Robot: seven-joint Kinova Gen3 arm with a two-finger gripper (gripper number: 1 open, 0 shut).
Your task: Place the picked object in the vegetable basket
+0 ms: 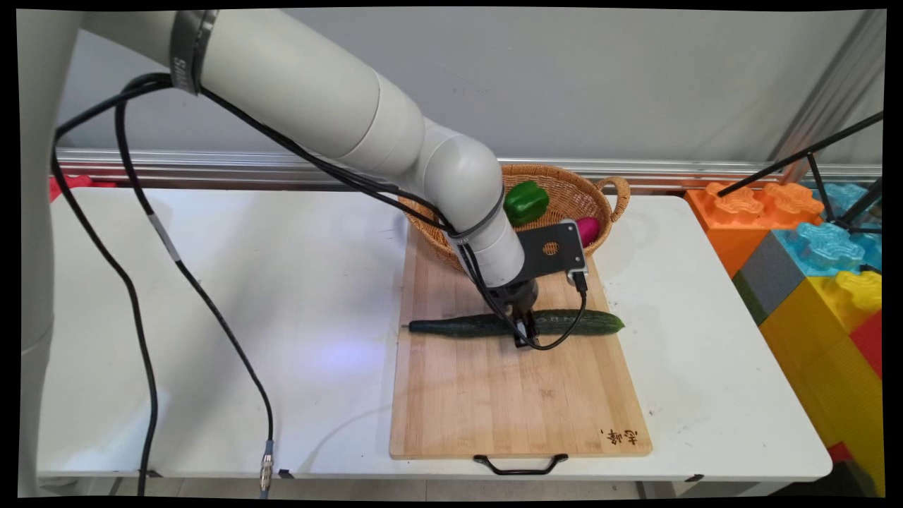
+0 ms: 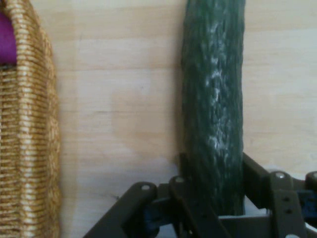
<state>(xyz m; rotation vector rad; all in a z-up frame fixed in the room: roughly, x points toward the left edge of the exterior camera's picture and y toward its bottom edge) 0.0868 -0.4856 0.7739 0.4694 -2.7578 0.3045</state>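
A long dark green cucumber lies crosswise on a wooden cutting board. My gripper is down on its middle, with the fingers pressed against both sides of the cucumber and shut on it. In the hand view the cucumber runs up from between the fingers over the board. A wicker basket stands at the board's far end, holding a green pepper and a magenta vegetable. The basket's wall fills the hand view's left edge, with the magenta vegetable at its top.
Big toy blocks in orange, blue, grey and yellow stand off the table's right end, with a black tripod leg above them. The board's black handle hangs over the table's near edge. Black cables hang down at the left.
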